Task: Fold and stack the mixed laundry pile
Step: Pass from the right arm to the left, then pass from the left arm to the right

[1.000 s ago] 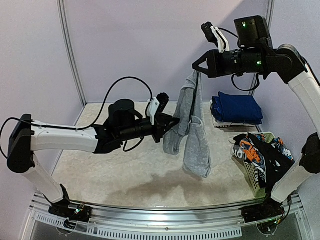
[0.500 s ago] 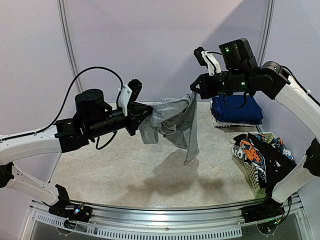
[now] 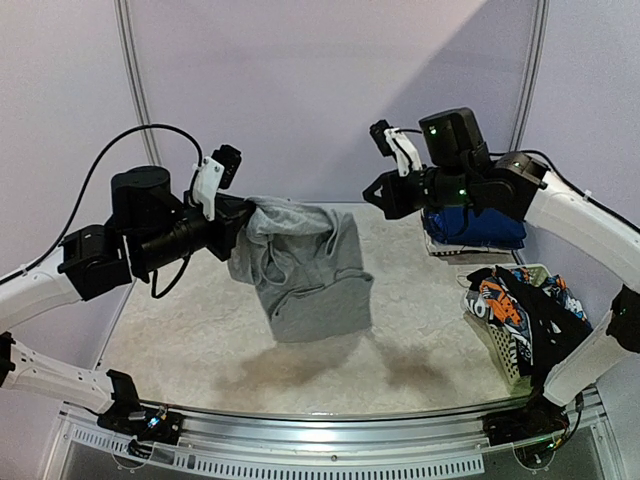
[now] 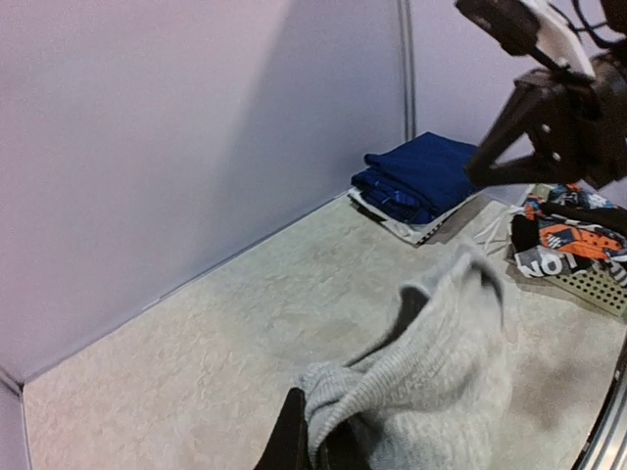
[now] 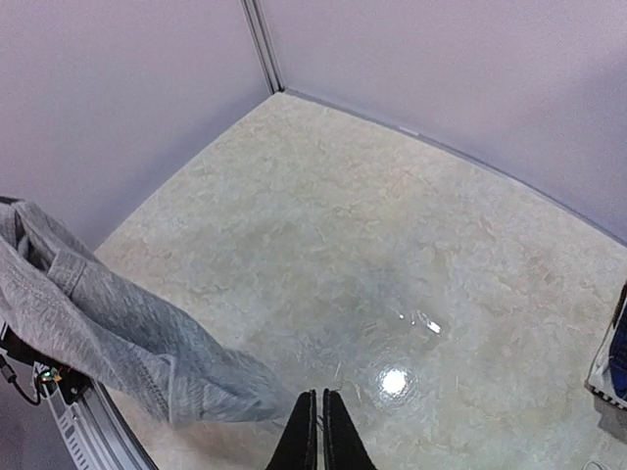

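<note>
The grey shirt (image 3: 305,270) hangs in the air above the table's middle, bunched at its upper left corner in my left gripper (image 3: 243,213). In the left wrist view the fingers (image 4: 290,443) pinch a fold of the grey shirt (image 4: 441,392). My right gripper (image 3: 370,195) is shut and empty, up in the air to the right of the shirt and apart from it. The right wrist view shows its jaws (image 5: 318,431) closed over bare table, with the grey shirt (image 5: 88,323) at the left. Navy blue pieces (image 3: 475,220) lie folded in a stack at the back right.
The white lattice basket (image 3: 505,365) stands at the front right and holds orange-black-white printed (image 3: 500,300) and black garments. It also shows in the left wrist view (image 4: 588,284). The beige table (image 3: 200,330) has walls at its back and left.
My right gripper has let go of the grey shirt and come down a little. My left arm has swung left and up with the shirt, which now hangs from it alone.
</note>
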Motion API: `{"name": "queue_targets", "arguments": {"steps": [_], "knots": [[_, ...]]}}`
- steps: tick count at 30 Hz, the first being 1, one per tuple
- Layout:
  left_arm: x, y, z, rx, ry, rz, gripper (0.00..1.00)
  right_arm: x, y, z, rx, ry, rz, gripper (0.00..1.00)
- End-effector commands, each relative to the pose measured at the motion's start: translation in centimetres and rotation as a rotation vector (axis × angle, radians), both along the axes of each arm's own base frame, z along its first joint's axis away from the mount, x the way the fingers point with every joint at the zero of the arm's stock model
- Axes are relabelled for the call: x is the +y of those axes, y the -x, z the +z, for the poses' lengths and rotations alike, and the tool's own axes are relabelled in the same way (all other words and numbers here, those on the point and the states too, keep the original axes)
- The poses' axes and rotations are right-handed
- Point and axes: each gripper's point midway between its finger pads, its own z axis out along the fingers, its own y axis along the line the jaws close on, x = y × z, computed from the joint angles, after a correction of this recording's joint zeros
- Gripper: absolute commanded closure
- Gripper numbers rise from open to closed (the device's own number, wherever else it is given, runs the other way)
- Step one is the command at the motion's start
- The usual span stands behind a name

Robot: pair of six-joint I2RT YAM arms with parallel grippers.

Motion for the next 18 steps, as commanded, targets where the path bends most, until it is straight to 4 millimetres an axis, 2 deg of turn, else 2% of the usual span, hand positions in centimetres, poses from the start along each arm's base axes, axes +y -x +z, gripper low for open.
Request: {"name": "queue_targets", "arguments": {"steps": [1,4,8,10,12,17,18], "knots": [[2.5,-1.5,-4.2,0.094,-0.027,0.18,1.0,2.2,-1.3,-5.0,0.096,-0.039,0.041,0.94],[3.8,-3.1,-8.0,0.168,-0.062,0.278,1.0,4.0,-2.8,-9.3,0.206,-0.033,0.039,0.93],[6.4,-5.6,-12.7,0.285,-0.092,0.397,1.0,6.2,-3.8,-13.9,0.309,0.013,0.067,0.88],[7.6,-6.3,-14.2,0.329,-0.076,0.426,1.0,7.4,-3.2,-14.8,0.34,-0.012,0.125,0.83],[7.8,-6.3,-14.3,0.344,-0.047,0.411,1.0,8.3,-2.3,-14.9,0.351,-0.048,0.188,0.78],[8.4,-6.2,-12.6,0.324,-0.029,0.424,1.0,10.8,1.0,-15.6,0.34,-0.053,0.289,0.64],[8.4,-6.2,-12.4,0.324,-0.027,0.42,1.0,11.5,1.8,-15.5,0.328,-0.062,0.314,0.59]]}}
